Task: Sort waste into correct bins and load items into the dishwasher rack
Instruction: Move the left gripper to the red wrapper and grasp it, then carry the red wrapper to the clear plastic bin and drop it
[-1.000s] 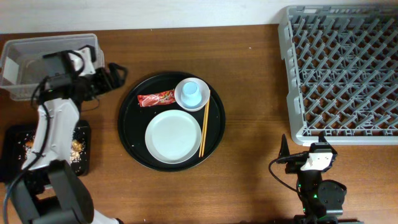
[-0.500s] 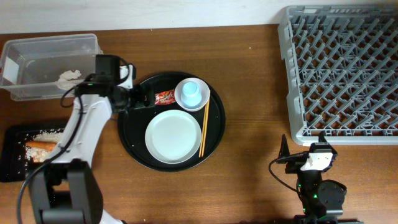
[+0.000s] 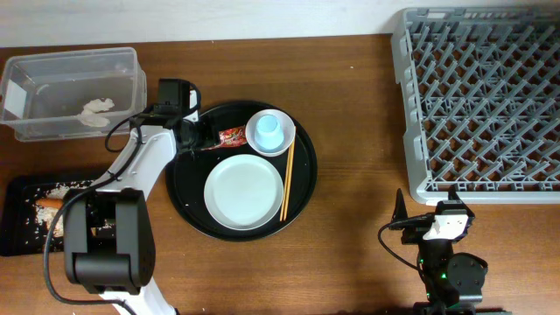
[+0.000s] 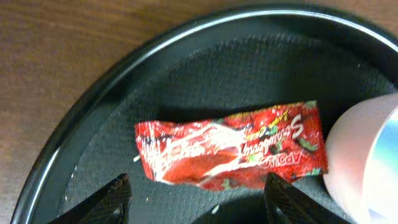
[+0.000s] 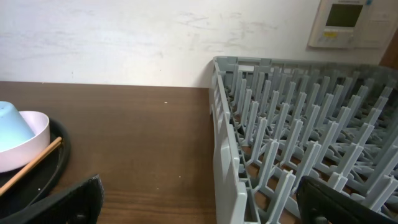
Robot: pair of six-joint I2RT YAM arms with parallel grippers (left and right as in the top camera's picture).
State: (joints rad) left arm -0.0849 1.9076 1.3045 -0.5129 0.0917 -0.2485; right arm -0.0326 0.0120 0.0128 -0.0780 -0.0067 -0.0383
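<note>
My left gripper point(image 3: 201, 137) hovers low over the left side of the round black tray point(image 3: 188, 201), open, with its fingertips point(image 4: 118, 186) either side of the red wrapper's near edge. The red wrapper point(image 4: 230, 152) lies flat on the tray beside the light blue cup point(image 3: 269, 129). The cup sits in the small white bowl point(image 3: 282, 143). The white plate point(image 3: 245, 191) and the chopsticks point(image 3: 287, 182) lie on the same tray. The dishwasher rack point(image 3: 481, 96) fills the right. My right gripper point(image 3: 427, 203) rests open near the front edge, holding nothing.
The clear tub point(image 3: 35, 70) at the back left holds a crumpled white tissue point(image 3: 98, 107). The flat black tray point(image 3: 22, 241) at the front left holds rice and an orange carrot. In the right wrist view the rack's wall point(image 5: 224, 149) stands close ahead.
My left gripper swung right from over the clear tub to the round tray and now sits at the red wrapper. The tissue lies in the tub. The right arm has not moved.
</note>
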